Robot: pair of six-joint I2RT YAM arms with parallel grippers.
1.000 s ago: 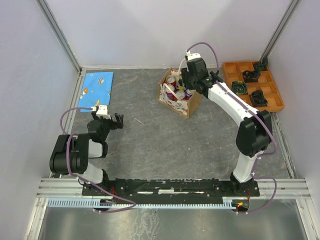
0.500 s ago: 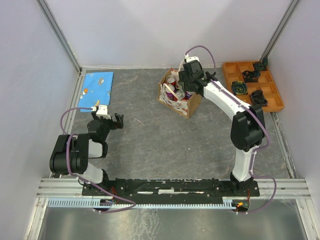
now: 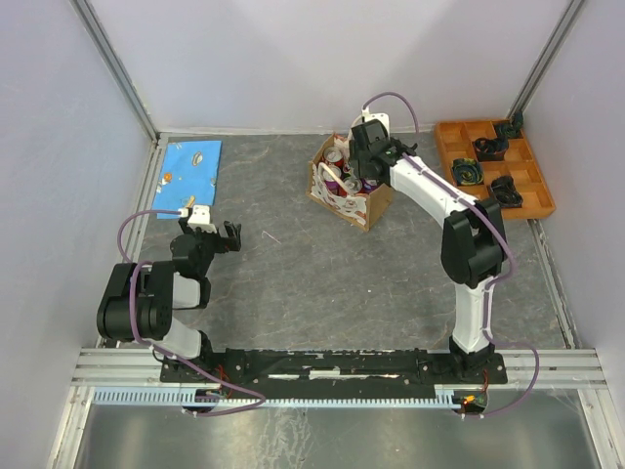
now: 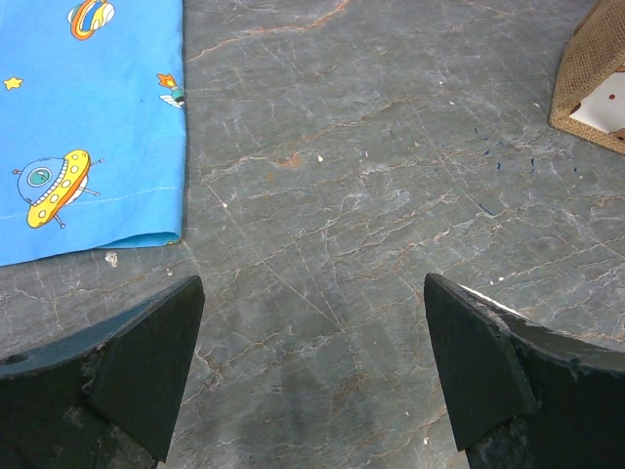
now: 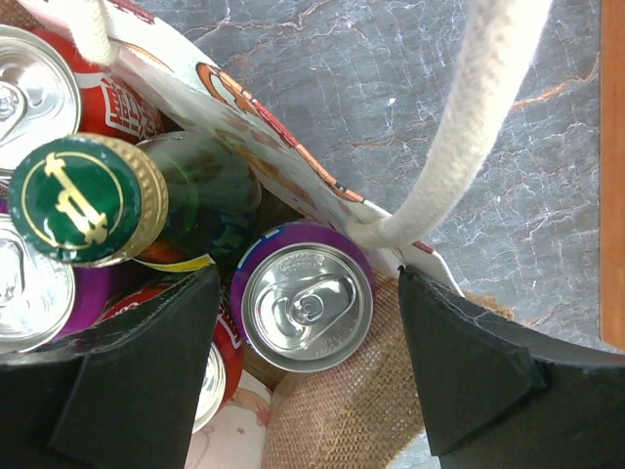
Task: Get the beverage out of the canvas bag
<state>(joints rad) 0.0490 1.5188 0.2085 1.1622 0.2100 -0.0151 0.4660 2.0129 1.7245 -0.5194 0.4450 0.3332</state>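
Observation:
The canvas bag (image 3: 349, 189) stands at the back middle of the table, its burlap wall (image 5: 342, 420) and a white handle (image 5: 469, 127) close under the right wrist camera. Inside are several beverages: a purple can (image 5: 307, 308), a green bottle with a gold-rimmed cap (image 5: 83, 200), and a red can (image 5: 98, 103). My right gripper (image 3: 358, 174) hangs over the bag's mouth, open (image 5: 308, 293), with the purple can's top showing between its fingers, apart from both. My left gripper (image 3: 231, 237) is open over bare table (image 4: 312, 322), far left of the bag.
A blue patterned cloth (image 3: 189, 168) lies at the back left, its corner (image 4: 88, 117) ahead of my left gripper. An orange compartment tray (image 3: 493, 166) with dark parts sits at the back right. A bag corner (image 4: 591, 83) shows at the left wrist view's right edge.
My right gripper has lowered toward the bag's opening, and the right elbow has swung left with it. The left arm has not moved.

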